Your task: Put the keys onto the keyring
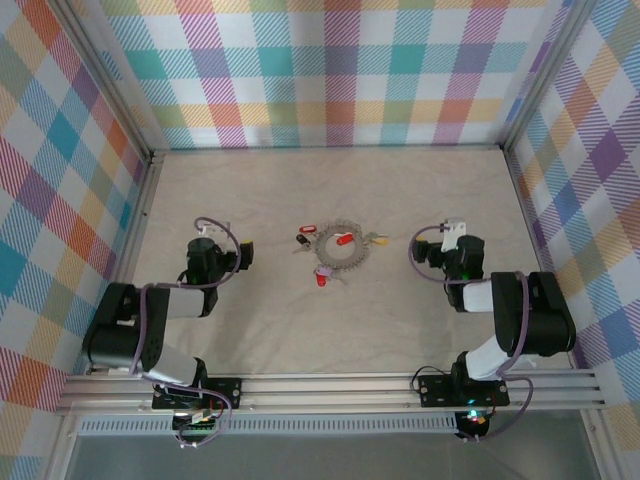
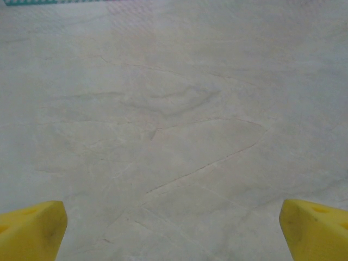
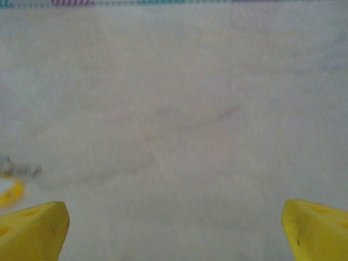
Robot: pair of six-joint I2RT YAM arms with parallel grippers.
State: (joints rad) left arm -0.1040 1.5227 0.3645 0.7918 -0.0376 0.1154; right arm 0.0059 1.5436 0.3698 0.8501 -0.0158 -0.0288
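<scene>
The keys [image 1: 344, 240] lie scattered in and around the keyring [image 1: 352, 266] on the table [image 1: 300, 330].

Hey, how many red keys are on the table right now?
3 red keys: one inside the ring, one off its far left, one at its near left edge. Tiny; others may be hidden.

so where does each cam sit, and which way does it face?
Top external: above and behind, looking down on the table; left arm and right arm show, bases at the bottom; keyring and keys mid-table.
Left wrist: on the left arm, facing forward and down past the open left gripper at the bare table top; yellow fingertips in the bottom corners.
Right wrist: same on the right arm, open right gripper; yellow key at the left edge.
Shared: top and right wrist likely both catch that yellow key.
</scene>
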